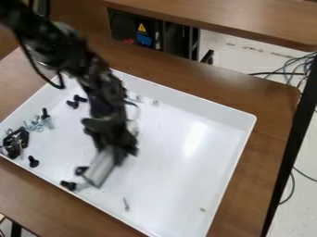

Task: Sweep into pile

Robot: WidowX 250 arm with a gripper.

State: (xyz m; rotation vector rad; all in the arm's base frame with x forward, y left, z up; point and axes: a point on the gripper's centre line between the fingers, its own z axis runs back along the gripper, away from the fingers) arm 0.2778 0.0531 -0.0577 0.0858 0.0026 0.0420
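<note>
Tray (186, 162) on table (278, 106). Inside tray, left: screws (47, 121); bolt (33, 161) before them; second bolt (68, 185) near front wall; pin (126, 204) right of that. Cables (300, 65) on floor (305, 143), right.

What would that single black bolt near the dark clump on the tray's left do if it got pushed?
The black bolt looks stiff, so it probably won't bend. The smooth-looking tray may let it slide easily. Its wider end might make it roll in a curve.
</note>
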